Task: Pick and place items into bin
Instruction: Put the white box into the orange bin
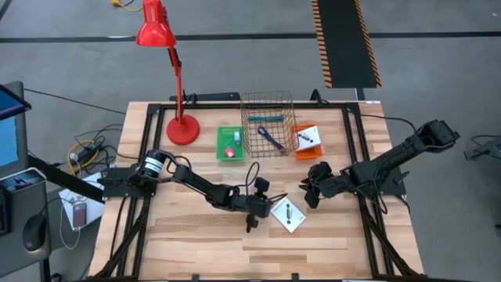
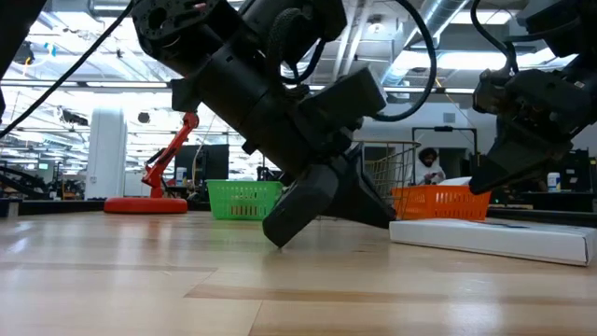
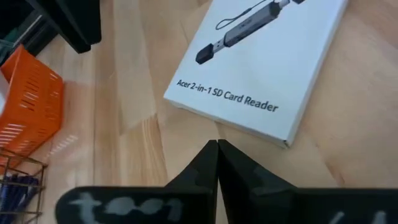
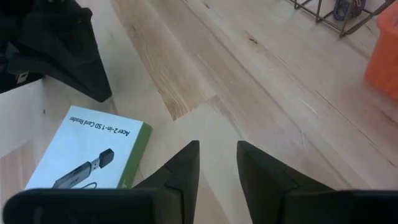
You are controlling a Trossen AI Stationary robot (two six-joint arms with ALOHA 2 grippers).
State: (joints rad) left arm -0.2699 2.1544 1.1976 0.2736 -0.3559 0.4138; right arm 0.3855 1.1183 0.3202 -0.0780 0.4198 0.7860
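Note:
A white card-reader box (image 1: 287, 213) (image 3: 261, 62) (image 4: 87, 152) printed with a dark stick lies flat on the wood. My left gripper (image 1: 264, 210) (image 3: 216, 144) is shut. Its tips are low at the tabletop (image 2: 278, 235), just short of the box's left edge. My right gripper (image 1: 311, 197) (image 4: 217, 149) is open a little and hovers just beyond the box's far right corner (image 2: 494, 177). A teal marker (image 1: 264, 117) and a blue-purple strap (image 1: 272, 139) lie in the wire basket (image 1: 268, 102). A red block (image 1: 229, 152) sits in the green bin (image 1: 229, 133). A second white card (image 1: 307, 136) lies in the orange bin (image 1: 297, 149).
The red desk lamp (image 1: 182, 129) stands at the far left of the table. Green bin, wire basket and orange bin (image 2: 438, 201) stand in a row along the far side. Bare wood runs along the near edge (image 1: 258, 251). A person shows in the room beyond the table (image 2: 429, 166).

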